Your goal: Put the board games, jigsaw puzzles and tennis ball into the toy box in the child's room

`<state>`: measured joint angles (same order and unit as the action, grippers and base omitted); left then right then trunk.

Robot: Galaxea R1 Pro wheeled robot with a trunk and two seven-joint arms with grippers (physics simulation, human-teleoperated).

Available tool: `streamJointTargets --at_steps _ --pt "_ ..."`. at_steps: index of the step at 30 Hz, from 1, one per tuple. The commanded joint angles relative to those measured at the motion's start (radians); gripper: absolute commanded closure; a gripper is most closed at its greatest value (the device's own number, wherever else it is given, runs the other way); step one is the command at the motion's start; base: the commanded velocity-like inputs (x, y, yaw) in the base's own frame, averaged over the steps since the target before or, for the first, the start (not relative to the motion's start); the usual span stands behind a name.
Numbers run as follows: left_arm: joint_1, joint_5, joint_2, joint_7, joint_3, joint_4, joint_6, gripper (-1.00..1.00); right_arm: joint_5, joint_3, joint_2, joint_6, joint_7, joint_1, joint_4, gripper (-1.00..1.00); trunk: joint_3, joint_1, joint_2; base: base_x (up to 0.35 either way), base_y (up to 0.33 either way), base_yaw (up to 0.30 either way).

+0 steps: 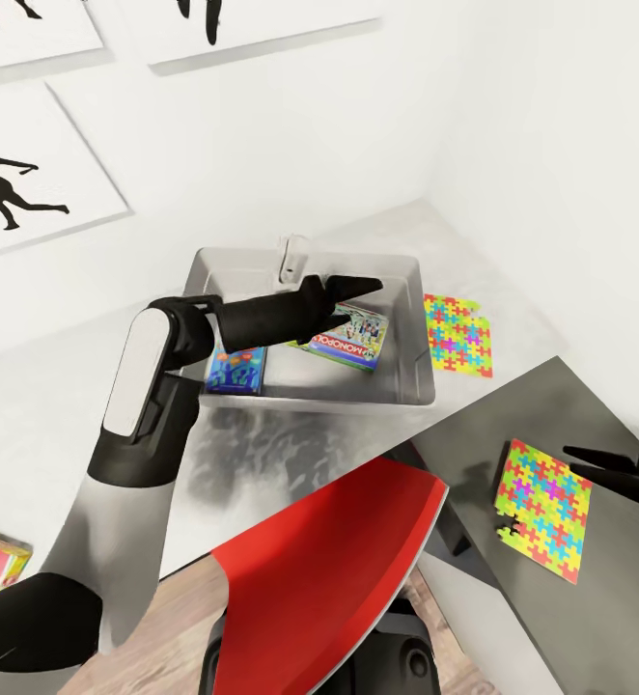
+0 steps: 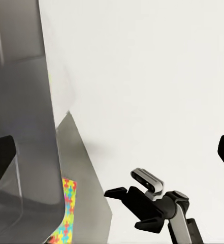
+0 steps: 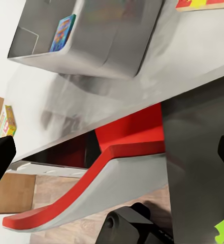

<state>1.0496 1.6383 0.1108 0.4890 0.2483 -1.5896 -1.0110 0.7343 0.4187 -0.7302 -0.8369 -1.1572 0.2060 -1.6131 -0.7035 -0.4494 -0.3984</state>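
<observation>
Nearest us, one jigsaw (image 1: 543,510) lies flat on the dark side table (image 1: 609,405), long axis running away from us. Our right end effector (image 1: 590,460), fingers spread and empty, hangs just beside it; we risk nudging the thin sheet instead of lifting it. Farther off, the left end effector (image 1: 358,299), released, hovers over the toy box (image 1: 411,381) holding Monopoly (image 1: 353,338).

toy box (image 1: 411,381) right half holds Monopoly | left arm (image 1: 262,314) spans its opening
</observation>
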Motion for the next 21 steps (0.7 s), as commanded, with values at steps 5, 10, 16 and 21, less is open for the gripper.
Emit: streamJointTargets --at_steps 5,10,16,21 --pt "-0.013 0.011 0.011 0.006 0.05 -0.012 0.037 -1.0 0.004 0.013 -0.001 -0.004 -0.003 -0.002 0.0 -1.0 0.003 -0.001 -0.002 0.0 0.0 0.0" --pt "-0.017 0.012 0.015 -0.009 0.083 -0.015 0.053 -1.0 0.005 0.021 -0.001 -0.003 -0.004 -0.002 0.0 -1.0 0.01 -0.001 -0.002 0.0 0.0 0.0" --pt "-0.022 0.013 0.022 -0.065 0.127 -0.017 0.07 -1.0 0.005 0.028 0.0 -0.002 -0.005 -0.003 -0.001 -1.0 0.018 -0.001 -0.002 0.0 0.0 0.0" --pt "-0.025 0.018 0.025 -0.096 0.143 -0.018 0.076 -1.0 0.005 0.031 0.0 -0.002 -0.005 -0.003 -0.001 -1.0 0.026 -0.001 -0.002 0.0 0.0 0.0"
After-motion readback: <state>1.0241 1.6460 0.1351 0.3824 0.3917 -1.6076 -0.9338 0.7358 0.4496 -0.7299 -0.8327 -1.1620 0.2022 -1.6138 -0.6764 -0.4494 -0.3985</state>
